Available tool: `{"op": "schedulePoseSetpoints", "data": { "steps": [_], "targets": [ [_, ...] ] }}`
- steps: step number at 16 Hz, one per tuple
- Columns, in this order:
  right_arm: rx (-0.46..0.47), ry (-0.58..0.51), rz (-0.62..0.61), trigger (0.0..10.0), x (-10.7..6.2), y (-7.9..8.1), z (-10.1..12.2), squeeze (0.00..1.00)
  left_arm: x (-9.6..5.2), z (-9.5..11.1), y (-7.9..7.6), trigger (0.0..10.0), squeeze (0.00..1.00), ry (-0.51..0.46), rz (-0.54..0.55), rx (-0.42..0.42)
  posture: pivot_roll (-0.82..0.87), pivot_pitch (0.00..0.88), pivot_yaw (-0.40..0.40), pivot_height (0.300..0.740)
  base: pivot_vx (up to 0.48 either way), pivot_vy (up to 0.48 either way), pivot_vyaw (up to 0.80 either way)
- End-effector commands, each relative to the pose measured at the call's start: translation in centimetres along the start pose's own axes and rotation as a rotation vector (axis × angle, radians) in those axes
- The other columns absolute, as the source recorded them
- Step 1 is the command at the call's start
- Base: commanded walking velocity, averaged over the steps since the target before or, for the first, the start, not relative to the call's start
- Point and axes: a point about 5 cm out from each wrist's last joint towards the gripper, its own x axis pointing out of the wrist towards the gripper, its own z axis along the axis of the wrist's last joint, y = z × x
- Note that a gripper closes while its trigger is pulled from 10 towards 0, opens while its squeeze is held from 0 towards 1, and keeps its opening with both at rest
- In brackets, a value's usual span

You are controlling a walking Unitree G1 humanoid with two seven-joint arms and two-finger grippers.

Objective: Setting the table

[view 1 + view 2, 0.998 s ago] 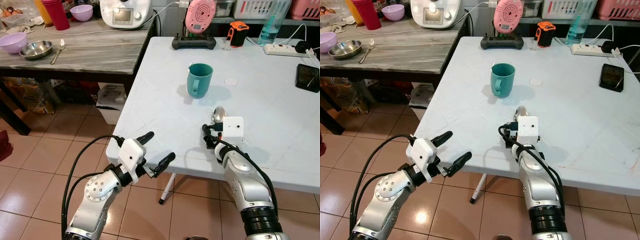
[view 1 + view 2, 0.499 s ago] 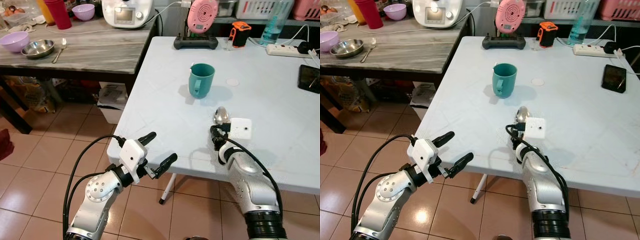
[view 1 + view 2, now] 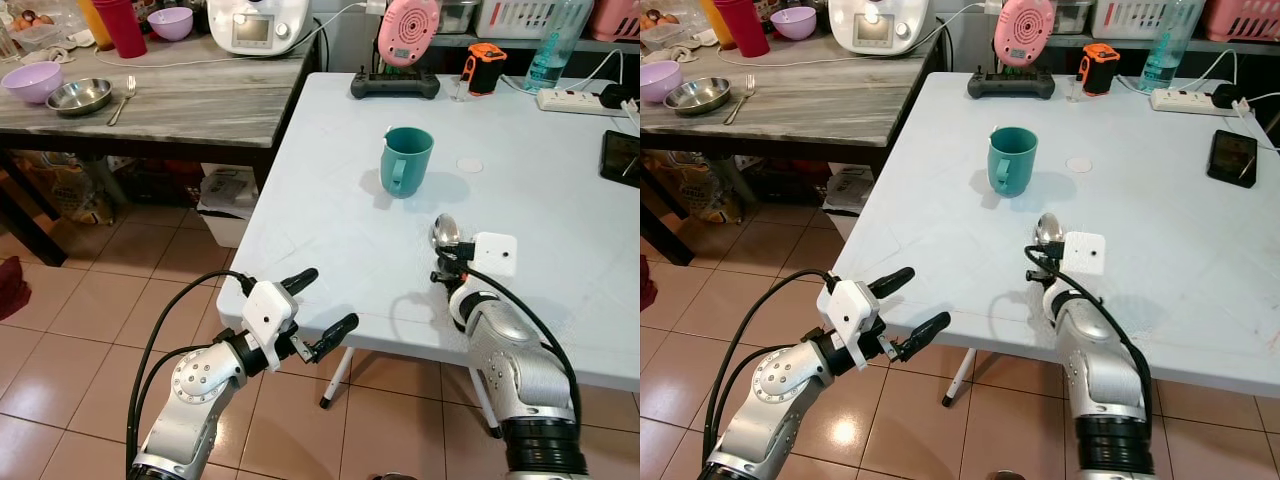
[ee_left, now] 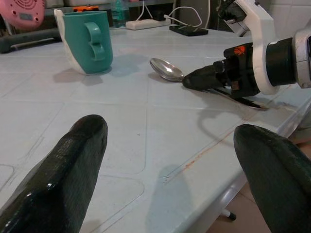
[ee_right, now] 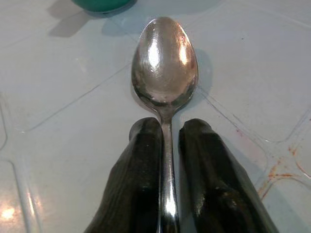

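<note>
A spoon [image 5: 164, 68] lies with its handle between the right gripper [image 5: 165, 145] fingers, low on the white table [image 3: 330, 230] at centre right, below the green mug [image 3: 405, 160]. Pickup appears under way; closing the fingers is called for next. The left gripper [image 3: 315, 305] hangs spread apart at lower left.

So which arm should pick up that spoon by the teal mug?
Right. The right gripper is already around the spoon's handle on the white table near the teal mug. The left gripper hangs open off the table's edge.
</note>
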Motion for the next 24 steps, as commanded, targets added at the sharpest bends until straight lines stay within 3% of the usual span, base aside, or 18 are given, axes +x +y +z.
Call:
{"op": "schedulePoseSetpoints", "data": {
  "steps": [1,5,11,13,14,18,19,24],
  "targets": [
    [-0.008,0.176,-0.019,0.0,-0.4,-0.6,-3.6,0.00,0.2,0.1,0.0,10.0,0.00,0.009,-0.019,0.004,-0.30,0.124,0.061,0.740,0.000,0.000,0.00],
    [-0.021,0.194,-0.008,0.0,-0.5,-0.7,-3.9,0.00,0.2,-0.1,-0.1,10.0,0.00,0.012,-0.023,0.003,-0.30,0.122,0.054,0.740,0.000,0.000,0.00],
    [0.086,0.142,0.001,0.0,-0.1,0.0,-2.6,0.00,0.2,0.1,-0.1,10.0,0.00,-0.001,-0.006,0.008,-0.30,0.120,0.046,0.740,0.000,0.000,0.00],
    [0.120,0.022,0.028,0.0,-0.2,0.7,-0.7,0.00,0.3,0.3,1.2,10.0,0.00,0.000,0.117,0.021,-0.30,0.120,0.046,0.740,0.000,0.000,0.00],
    [0.130,-0.052,0.042,0.0,-0.4,1.0,0.4,0.00,0.6,0.2,2.9,10.0,0.00,0.017,0.277,0.035,-0.30,0.120,0.046,0.740,0.000,0.000,0.00],
    [0.158,-0.223,0.045,0.0,-1.3,1.5,2.9,0.00,0.7,0.2,5.2,10.0,0.00,0.032,0.487,-0.020,-0.30,0.117,0.046,0.740,0.000,0.000,0.00],
    [0.150,-0.259,0.022,10.0,-1.6,1.2,3.3,0.00,0.6,0.1,5.5,10.0,0.00,0.034,0.510,-0.037,-0.30,0.115,0.046,0.740,0.000,0.000,0.00],
    [0.093,-0.301,-0.026,10.0,-2.1,0.6,3.2,0.00,1.4,0.2,5.6,10.0,0.00,-0.007,0.550,-0.096,-0.30,0.104,0.050,0.740,0.000,0.186,0.00]
  ]
}}
